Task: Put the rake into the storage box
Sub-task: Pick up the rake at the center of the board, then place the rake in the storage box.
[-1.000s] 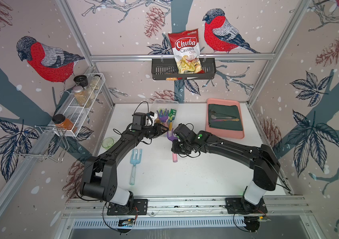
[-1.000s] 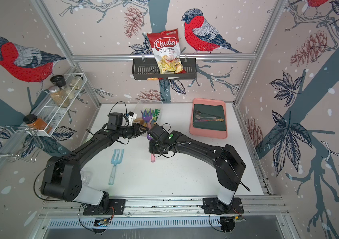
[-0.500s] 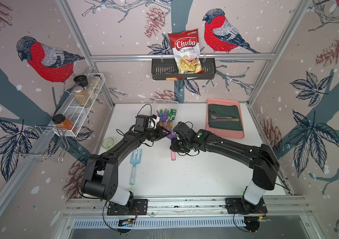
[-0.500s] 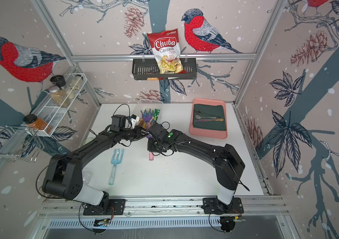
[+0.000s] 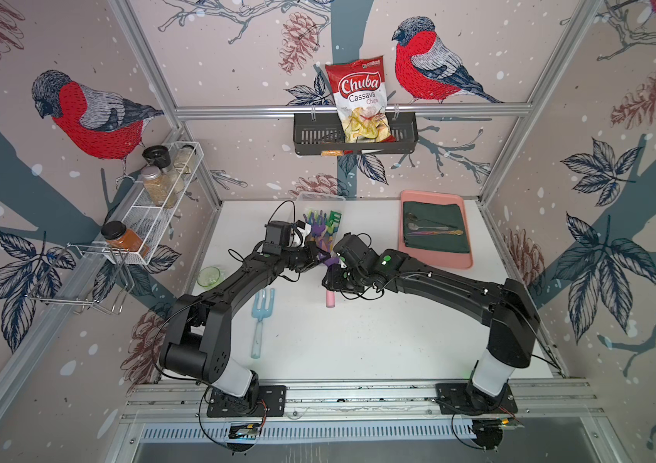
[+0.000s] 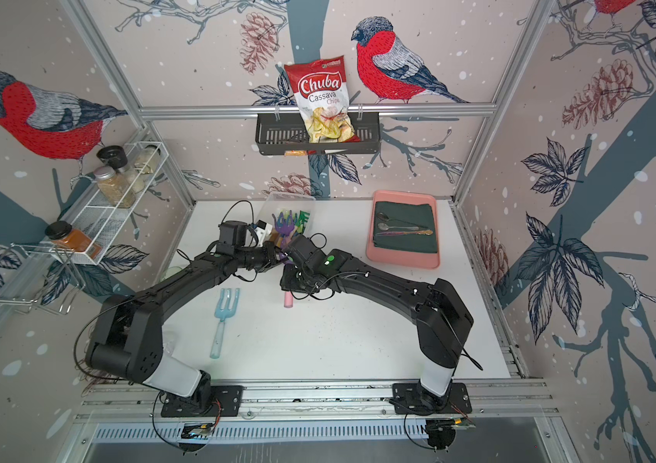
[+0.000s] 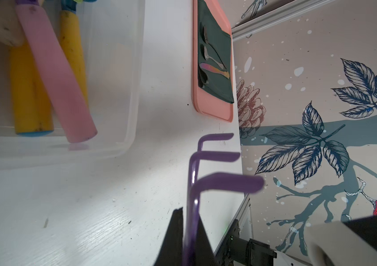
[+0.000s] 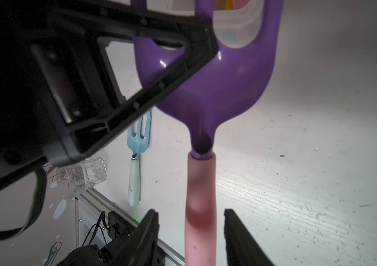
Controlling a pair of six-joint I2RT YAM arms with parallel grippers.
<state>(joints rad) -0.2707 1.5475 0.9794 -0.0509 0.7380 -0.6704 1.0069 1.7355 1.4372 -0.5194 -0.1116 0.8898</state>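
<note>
Nearest the arm bases, a blue hand fork [image 5: 261,320] lay flat on the white table [image 5: 378,332], untouched and no part of this job.

At mid-table the rake [image 8: 206,92], a purple head on a pink handle, was found between the two arms. Its handle end pointed back towards the bases and its tines towards the far wall. The right gripper [image 8: 189,210] stood with its jaws spread, one on either side of the pink handle and clear of it on both sides. The left gripper [image 7: 188,216] was pressed together on the flat of the purple head, pinching it at the base of the tines. Whether the handle end rested on the table could not be determined.

Just past the rake's tines stood the storage box [image 5: 320,196], clear-walled and already holding several tools with yellow and pink handles. The pink tray [image 5: 436,260] lay well apart, on the right arm's side.

Assessment: the step in hand appeared to be a hand-over, with the left gripper alone bearing the rake. The next move would call for the right arm to draw back off the handle without knocking it. The left arm would then need to lift the rake over the near rim, line it with the box's length, and open only once it was inside. The hold on the flat head looked liable to pivot.
</note>
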